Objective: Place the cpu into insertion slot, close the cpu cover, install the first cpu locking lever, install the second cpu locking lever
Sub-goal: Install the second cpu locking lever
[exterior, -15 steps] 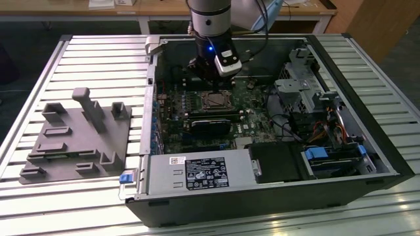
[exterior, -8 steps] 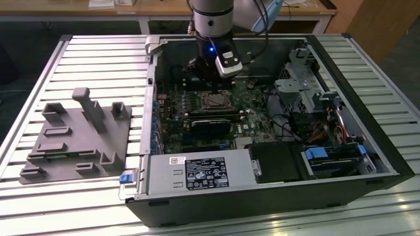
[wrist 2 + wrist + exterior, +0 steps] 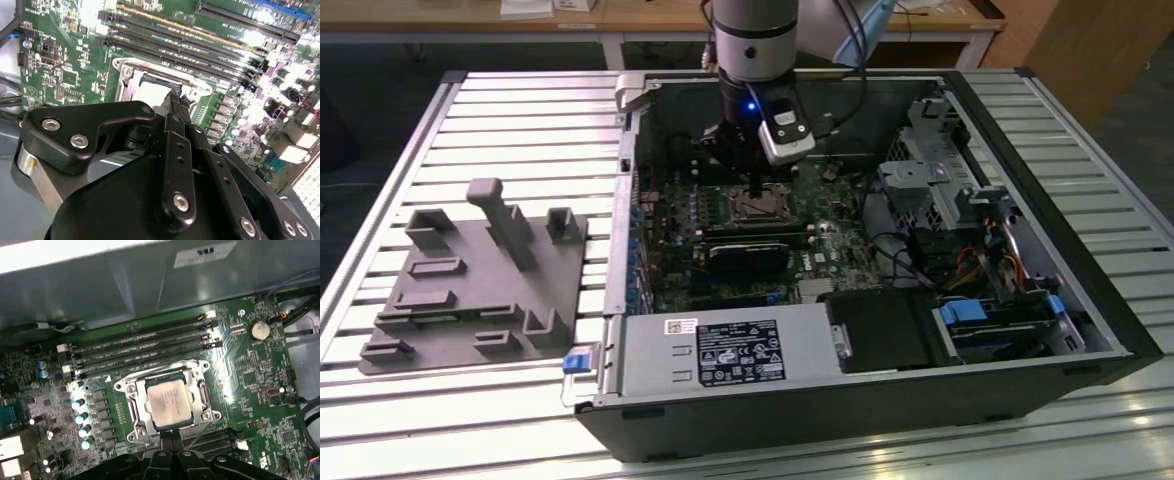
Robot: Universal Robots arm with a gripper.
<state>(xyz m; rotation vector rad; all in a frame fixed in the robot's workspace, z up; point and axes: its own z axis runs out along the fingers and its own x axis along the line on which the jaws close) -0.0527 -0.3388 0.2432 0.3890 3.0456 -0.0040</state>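
Observation:
The cpu (image 3: 169,401), a square chip with a dull silver face, lies in the insertion slot (image 3: 150,432) on the green board. The cpu cover (image 3: 134,405), a thin metal frame, lies flat around it, and the chip shows through the cut-out. Thin metal lever rods (image 3: 204,390) run along the frame's sides; I cannot tell whether they are latched. My gripper (image 3: 170,437) hangs at the socket's edge with its black fingers together and nothing between them. In the second wrist view the gripper (image 3: 175,97) ends just beside the cpu (image 3: 150,92). In the exterior view the gripper (image 3: 750,183) hovers right above the insertion slot (image 3: 758,206).
The board sits inside an open computer case (image 3: 1107,330) on a slatted table. Memory slots (image 3: 145,347) run beside the socket. A black card (image 3: 747,252), a power supply (image 3: 720,352) and a drive cage (image 3: 941,185) crowd around. A grey fixture tray (image 3: 474,285) lies at the exterior view's left.

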